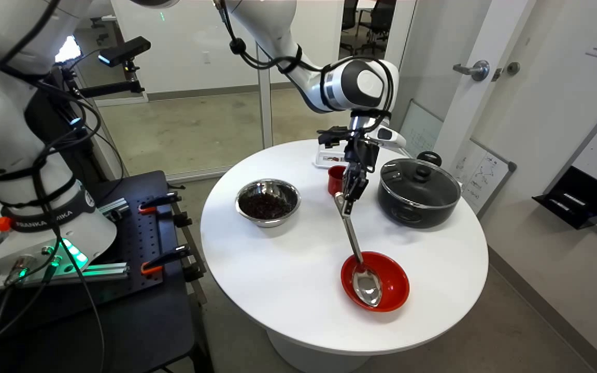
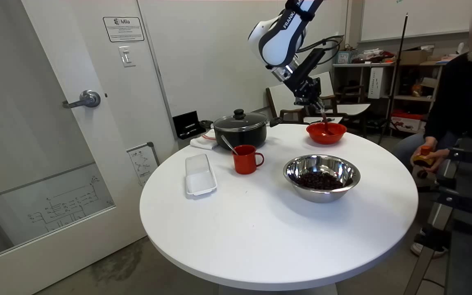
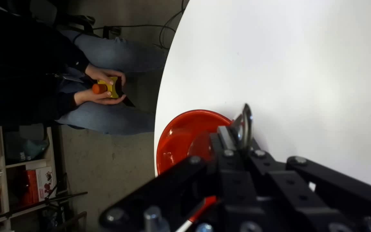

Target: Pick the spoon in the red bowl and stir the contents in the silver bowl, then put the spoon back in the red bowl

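Observation:
The silver spoon (image 1: pixel 351 235) slants down with its oval head in or just over the red bowl (image 1: pixel 400 282); I cannot tell whether it touches the bowl. My gripper (image 1: pixel 348 206) is shut on the upper handle. In the wrist view, the handle end (image 3: pixel 246 124) stands between the fingertips of the gripper (image 3: pixel 238 145), and the red bowl (image 3: pixel 177 138) is partly hidden by the fingers. In an exterior view, the spoon (image 2: pixel 325 116) points down into the red bowl (image 2: pixel 326 138). The silver bowl (image 1: pixel 268 223) holds dark contents (image 1: pixel 263 207), also visible in an exterior view (image 2: pixel 320 180).
A black lidded pot (image 1: pixel 417 210), a red cup (image 2: pixel 245 160) with a utensil in it, and a white tray (image 2: pixel 200 180) stand on the round white table (image 2: pixel 260 246). The red bowl sits near the table's edge. A person (image 3: pixel 108 54) sits beside the table.

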`<action>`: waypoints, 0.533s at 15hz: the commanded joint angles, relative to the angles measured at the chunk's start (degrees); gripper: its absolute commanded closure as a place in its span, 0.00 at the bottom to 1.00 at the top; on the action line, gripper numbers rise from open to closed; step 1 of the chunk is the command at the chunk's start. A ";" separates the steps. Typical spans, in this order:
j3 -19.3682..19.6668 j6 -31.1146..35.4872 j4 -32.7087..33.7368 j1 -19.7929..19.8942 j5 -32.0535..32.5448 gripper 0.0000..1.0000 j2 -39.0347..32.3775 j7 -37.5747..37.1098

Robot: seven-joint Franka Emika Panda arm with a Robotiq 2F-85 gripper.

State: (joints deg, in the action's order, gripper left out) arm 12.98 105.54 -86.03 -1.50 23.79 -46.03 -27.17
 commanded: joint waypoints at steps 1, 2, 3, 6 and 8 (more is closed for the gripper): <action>0.61 -1.38 2.79 -0.48 0.91 0.99 -1.85 1.42; 0.64 -1.47 3.02 -0.52 0.95 0.99 -2.16 1.48; 0.74 -1.38 3.08 -0.64 1.12 0.99 -2.37 1.37; 0.99 -1.77 3.64 -0.97 1.68 0.99 -3.15 1.24; 1.11 -1.85 3.99 -1.17 1.98 0.99 -3.59 1.28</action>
State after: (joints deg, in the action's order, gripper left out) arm 13.22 105.48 -84.48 -1.76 24.48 -48.06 -26.98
